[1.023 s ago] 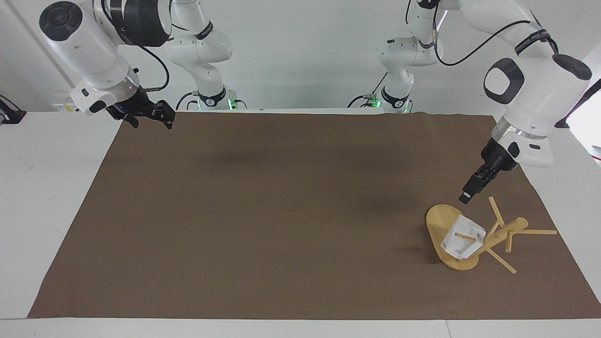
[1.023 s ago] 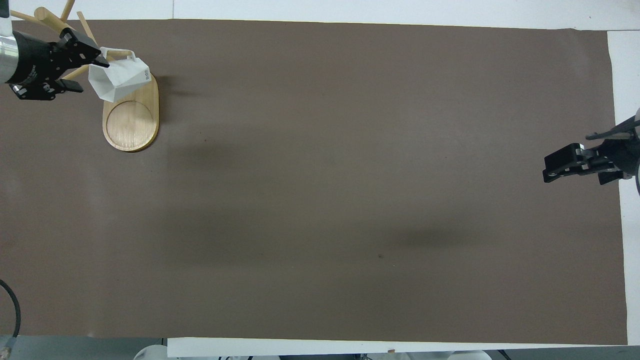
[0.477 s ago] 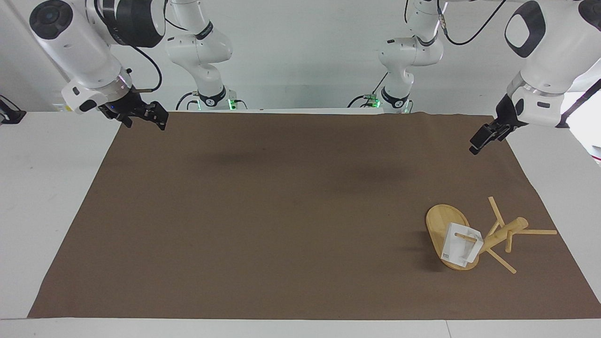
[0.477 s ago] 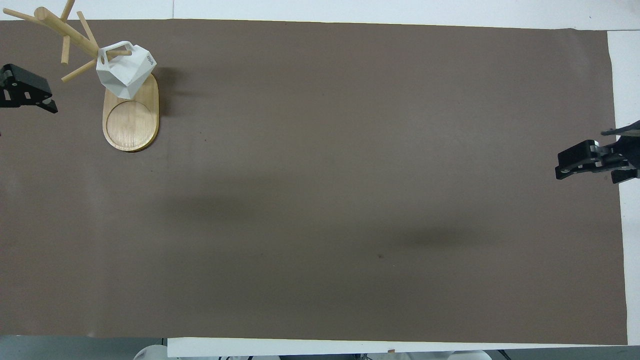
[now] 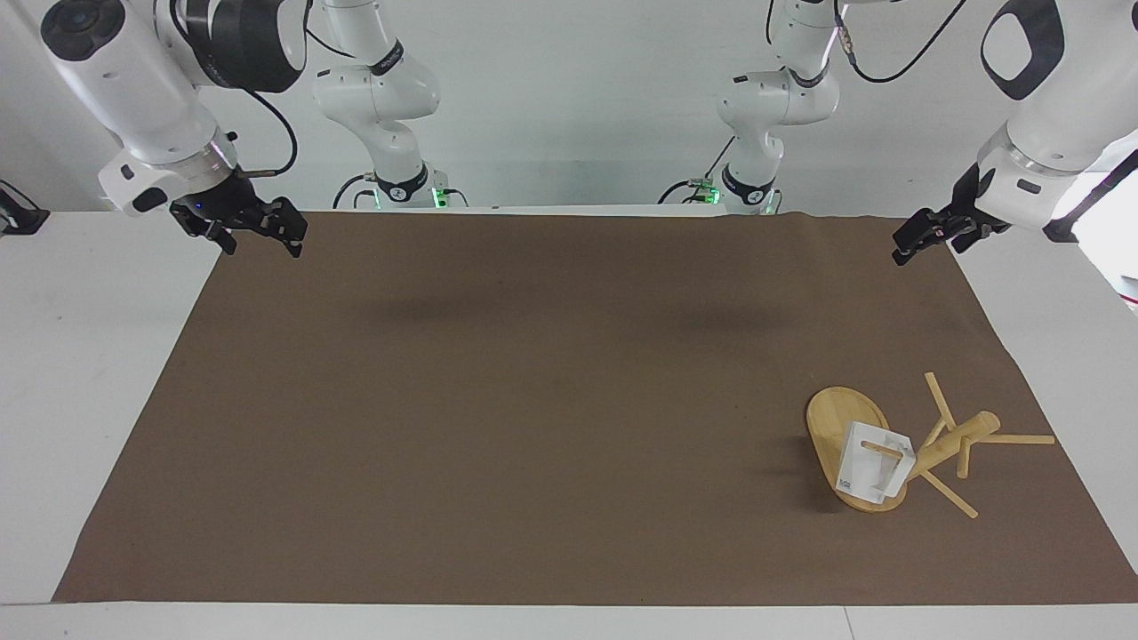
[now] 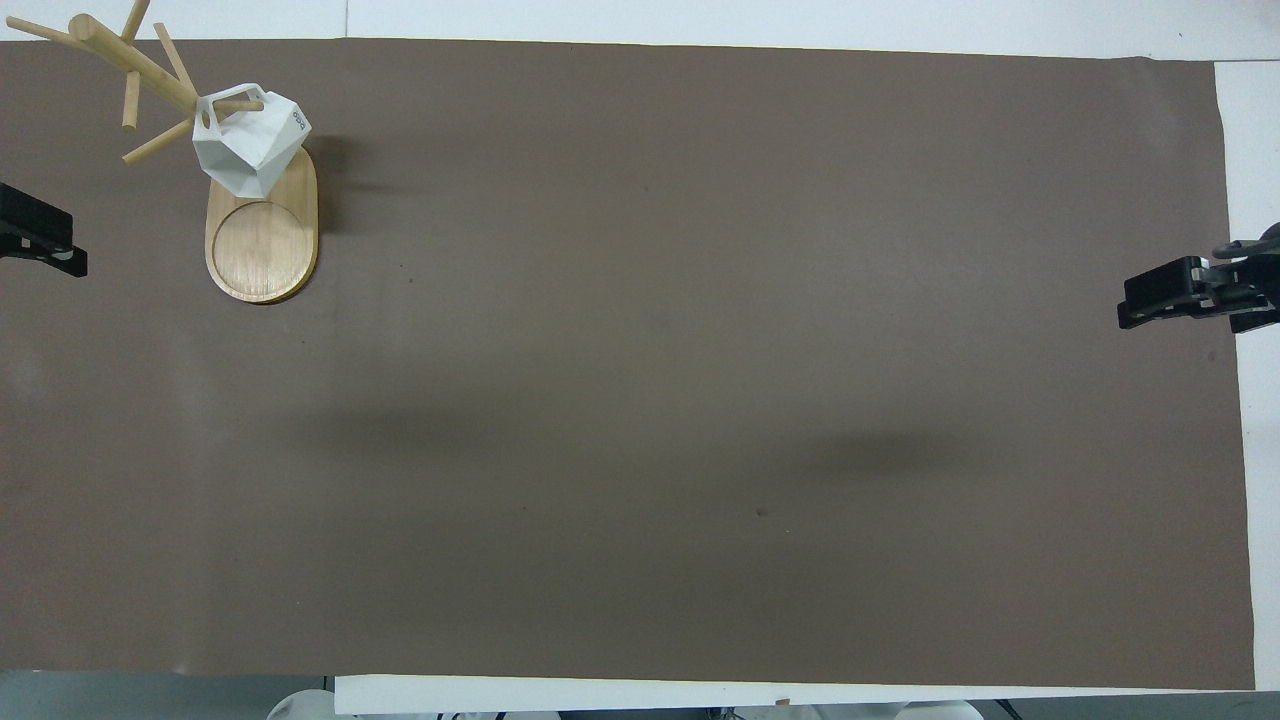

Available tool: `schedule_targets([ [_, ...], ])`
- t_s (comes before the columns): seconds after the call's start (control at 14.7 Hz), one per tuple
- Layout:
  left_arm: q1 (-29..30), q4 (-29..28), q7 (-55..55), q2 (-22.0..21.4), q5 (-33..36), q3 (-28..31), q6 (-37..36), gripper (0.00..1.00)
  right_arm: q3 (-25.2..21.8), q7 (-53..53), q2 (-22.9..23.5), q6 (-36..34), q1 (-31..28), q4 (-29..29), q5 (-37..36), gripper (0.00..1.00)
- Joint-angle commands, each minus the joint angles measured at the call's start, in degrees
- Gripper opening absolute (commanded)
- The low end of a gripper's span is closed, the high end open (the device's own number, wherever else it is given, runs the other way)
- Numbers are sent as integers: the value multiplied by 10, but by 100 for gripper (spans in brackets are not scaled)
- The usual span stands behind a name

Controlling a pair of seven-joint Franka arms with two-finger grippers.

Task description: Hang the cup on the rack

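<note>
The faceted white plastic cup (image 5: 873,473) hangs by its looped handle on a thin dowel peg of the pale bamboo rack (image 5: 898,447), whose flat oval base sits on the matte brown mat (image 5: 533,400) near the corner at the left arm's end, farthest from the robots. The left gripper (image 5: 920,238) hovers over the mat's edge at that end, jaws spread and empty. The right gripper (image 5: 258,231) hangs over the opposite end's edge, jaws apart, holding nothing.
</note>
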Motion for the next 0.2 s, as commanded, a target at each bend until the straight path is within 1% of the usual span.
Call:
schedule_targets([
  [0.0,9,-8,48,-7,-11,-2,6,99,3,11,8,-17,-2,26,-1,99],
  [0.14,6,-9,48,-8,-11,-2,4,100,2,12,5,-24,-3,20,-1,99],
])
